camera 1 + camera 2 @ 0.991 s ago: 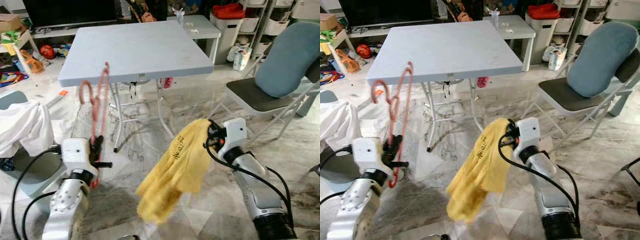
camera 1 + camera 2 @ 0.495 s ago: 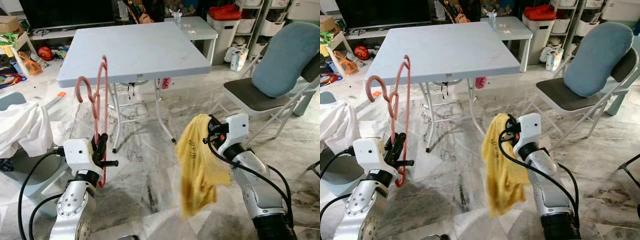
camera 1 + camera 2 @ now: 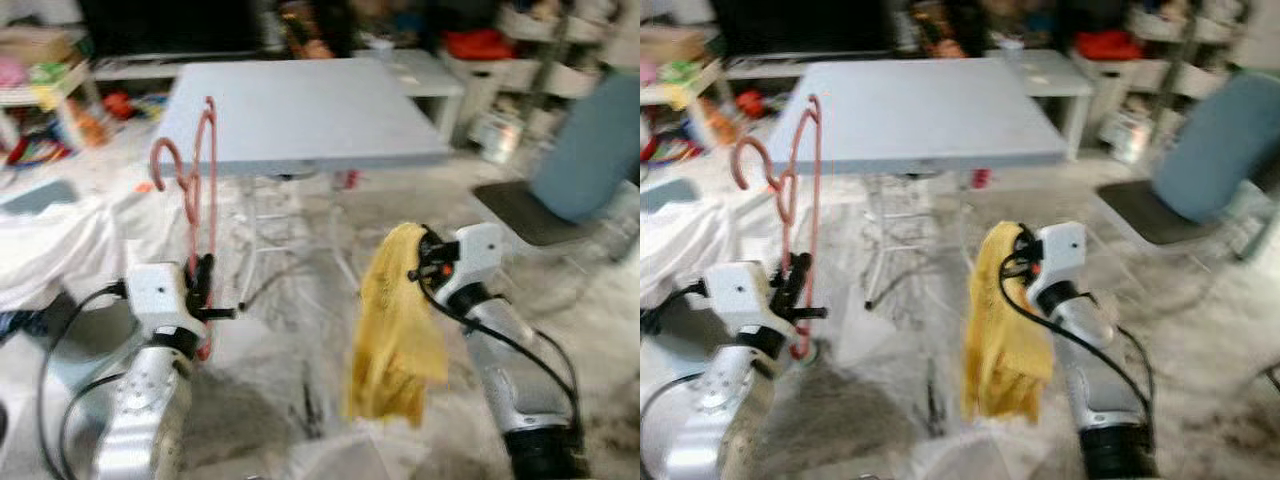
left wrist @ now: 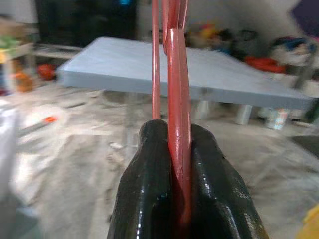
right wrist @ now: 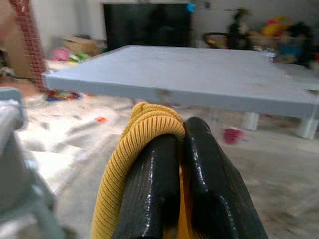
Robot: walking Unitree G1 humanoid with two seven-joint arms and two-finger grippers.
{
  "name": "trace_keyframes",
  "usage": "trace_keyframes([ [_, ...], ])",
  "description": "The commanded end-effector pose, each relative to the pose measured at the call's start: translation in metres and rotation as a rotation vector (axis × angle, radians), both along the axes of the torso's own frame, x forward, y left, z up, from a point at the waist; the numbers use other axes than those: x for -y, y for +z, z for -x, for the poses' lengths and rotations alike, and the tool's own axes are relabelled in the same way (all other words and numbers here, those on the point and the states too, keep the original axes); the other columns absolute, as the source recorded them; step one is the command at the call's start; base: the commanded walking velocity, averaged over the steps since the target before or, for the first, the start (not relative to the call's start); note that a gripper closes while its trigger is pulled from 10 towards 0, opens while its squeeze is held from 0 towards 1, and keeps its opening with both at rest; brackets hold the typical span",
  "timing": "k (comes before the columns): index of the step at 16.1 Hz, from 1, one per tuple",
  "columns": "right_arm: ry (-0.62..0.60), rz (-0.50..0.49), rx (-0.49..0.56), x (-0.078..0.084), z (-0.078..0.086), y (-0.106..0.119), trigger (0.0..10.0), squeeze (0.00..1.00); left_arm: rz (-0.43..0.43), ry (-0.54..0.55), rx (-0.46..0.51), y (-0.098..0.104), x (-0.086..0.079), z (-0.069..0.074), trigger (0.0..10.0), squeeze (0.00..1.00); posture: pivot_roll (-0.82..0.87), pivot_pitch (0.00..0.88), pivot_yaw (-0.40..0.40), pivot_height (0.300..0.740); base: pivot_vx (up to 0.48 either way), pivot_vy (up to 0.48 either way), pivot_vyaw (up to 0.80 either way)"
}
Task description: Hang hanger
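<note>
A: Left gripper point(image 4: 172, 134) first?

B: Clenched on the pink hanger point(image 3: 195, 190), low on its frame. Holding it on its side, hook out to the left, in the air and short of the near left corner of the tabletop.

A: And the right gripper point(image 5: 179, 130)?

B: Pinched shut on a folded edge of the yellow garment point(image 3: 395, 330), out in front of the chest, well apart from the hanger.

A: Surroundings, big to small?

B: Grey folding table point(image 3: 300, 110) straight ahead with its top bare. Then a white sheet point(image 3: 50, 250) heaped off to the left, beyond the left arm. Then a blurred chair point(image 3: 590, 150) to the right. Then the garment, then the hanger.

A: Anything different from a second ago?

B: Garment flung out toward the left arm then, swinging half a second back, now hanging almost straight down from the fingers. Same grip, so nothing dropped. Hanger much as before — same tilt, same clamp. Whole picture shifted and smeared too, so put that down to the head moving and not to the table or chair.

A: Meaning for the task?

B: Probably still carrying and settling the load. No rail or hook for the hanger to be made out through the blur, and the garment not yet on the hanger. Worth waiting for the cloth to stop swaying before bringing the two grippers together — otherwise likely to snag or slip off the shoulder.
</note>
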State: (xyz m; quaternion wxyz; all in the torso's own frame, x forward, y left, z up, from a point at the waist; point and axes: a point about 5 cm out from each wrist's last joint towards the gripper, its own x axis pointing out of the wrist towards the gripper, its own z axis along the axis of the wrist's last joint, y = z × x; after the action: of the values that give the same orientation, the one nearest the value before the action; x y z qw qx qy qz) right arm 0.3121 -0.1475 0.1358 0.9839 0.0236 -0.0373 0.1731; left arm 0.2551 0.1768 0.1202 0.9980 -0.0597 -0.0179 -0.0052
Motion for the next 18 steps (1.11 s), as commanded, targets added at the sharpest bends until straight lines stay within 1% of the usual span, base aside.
trace_keyframes([
  [1, -0.013, -0.016, 0.041, 0.007, -0.003, 0.012, 10.0, 0.0, 0.001, -0.014, 0.011, 0.003, 0.004, -0.002, 10.0, 0.0, -0.02, 0.0, 0.029, 0.74, 0.311, 0.0, 0.0],
  [9, -0.012, -0.041, 0.04, 0.0, -0.006, 0.012, 10.0, 0.0, 0.011, -0.005, -0.003, 0.0, 0.003, -0.001, 10.0, 0.0, -0.01, 0.0, 0.031, 0.74, 0.35, 0.0, 0.0],
  [11, -0.011, -0.014, 0.057, -0.003, -0.007, 0.014, 10.0, 0.0, 0.009, -0.006, -0.006, -0.001, 0.003, -0.002, 10.0, 0.0, -0.01, 0.0, 0.03, 0.74, 0.392, 0.0, 0.0],
  [13, -0.009, -0.031, 0.055, -0.005, -0.008, 0.014, 10.0, 0.0, 0.011, 0.007, -0.004, 0.0, 0.001, -0.005, 10.0, 0.0, -0.01, 0.0, 0.026, 0.74, 0.405, 0.0, 0.0],
  [15, -0.002, -0.026, 0.056, -0.008, -0.009, 0.014, 10.0, 0.0, 0.017, 0.008, 0.0, 0.0, 0.002, -0.006, 10.0, 0.0, -0.01, 0.0, 0.029, 0.74, 0.401, 0.0, 0.0],
  [16, 0.001, -0.03, 0.057, -0.01, -0.01, 0.014, 10.0, 0.0, 0.019, 0.006, 0.001, 0.0, 0.002, -0.006, 10.0, 0.0, -0.01, 0.0, 0.029, 0.74, 0.409, 0.0, 0.41],
  [18, 0.0, -0.03, 0.062, -0.012, -0.011, 0.014, 10.0, 0.0, 0.017, 0.005, -0.001, 0.0, 0.002, -0.007, 10.0, 0.0, -0.01, 0.0, 0.031, 0.74, 0.403, 0.263, 0.52],
])
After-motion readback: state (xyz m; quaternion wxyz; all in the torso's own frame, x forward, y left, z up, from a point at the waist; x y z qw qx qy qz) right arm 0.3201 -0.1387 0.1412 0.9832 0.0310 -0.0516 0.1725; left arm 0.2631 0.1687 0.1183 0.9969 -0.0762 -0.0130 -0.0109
